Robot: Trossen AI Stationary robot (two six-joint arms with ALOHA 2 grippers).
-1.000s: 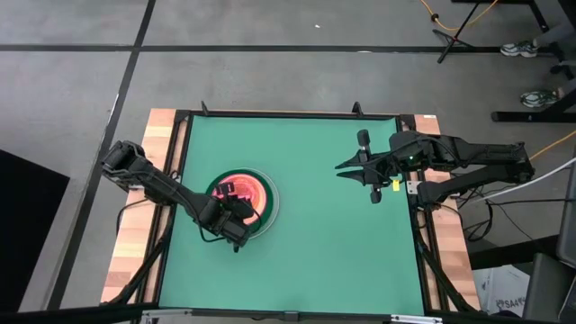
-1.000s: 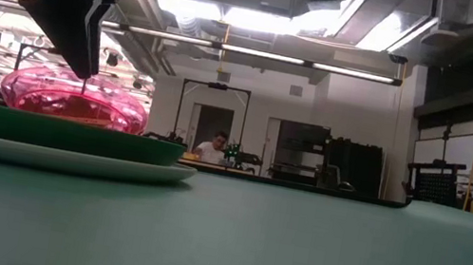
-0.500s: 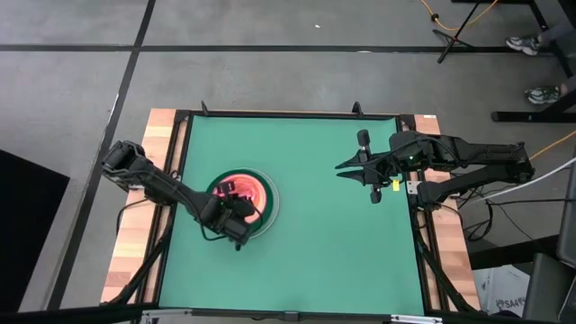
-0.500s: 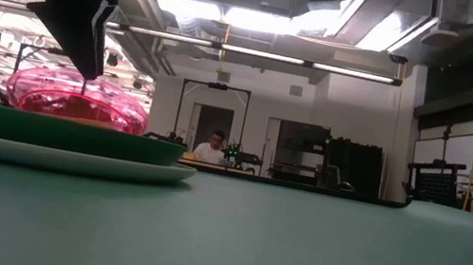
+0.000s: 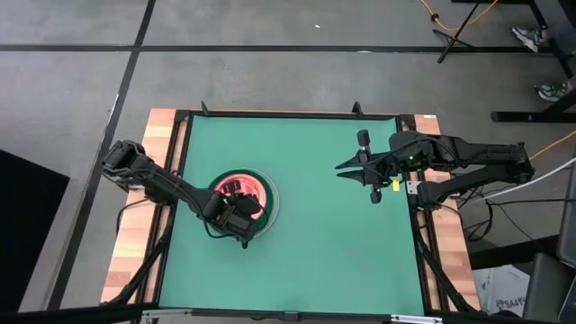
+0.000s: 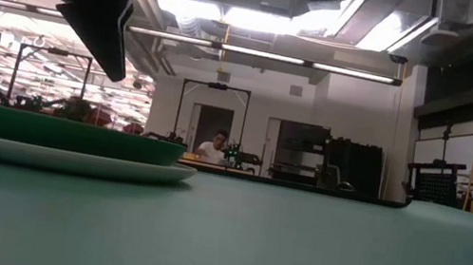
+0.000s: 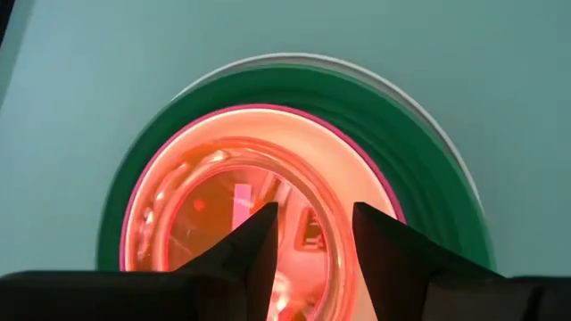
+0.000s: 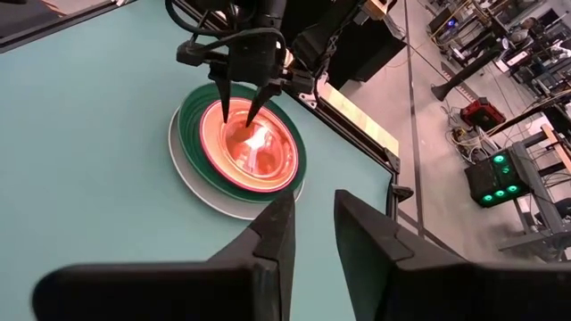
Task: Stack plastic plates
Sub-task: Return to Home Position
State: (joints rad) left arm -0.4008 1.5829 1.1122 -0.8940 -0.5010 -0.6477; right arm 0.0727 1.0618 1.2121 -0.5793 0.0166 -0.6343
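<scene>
The plastic plates sit in one stack left of the table's middle: a white plate (image 5: 274,209) at the bottom, a dark green one (image 7: 419,169) on it, then a magenta-rimmed one (image 7: 361,147) and translucent pink-orange small plates (image 7: 214,192) nested on top. My left gripper (image 7: 312,218) hangs open just above the stack. Both fingertips stand over the small plate, inside its rim, clear of it in the low view (image 6: 115,69). My right gripper (image 8: 314,223) waits open, high over the table's right part (image 5: 360,173).
The green mat (image 5: 342,243) lies bare to the right of and in front of the stack. A black frame (image 5: 288,114) borders the table. Beyond the far edge a person (image 6: 212,151) sits deep in the room.
The pink translucent plate stood up above the dark green plate's rim under my left fingertip. It has sunk down into the stack and no longer shows in the low view. My left gripper has tipped, and its fingertips have swung a little toward the table's right edge.
</scene>
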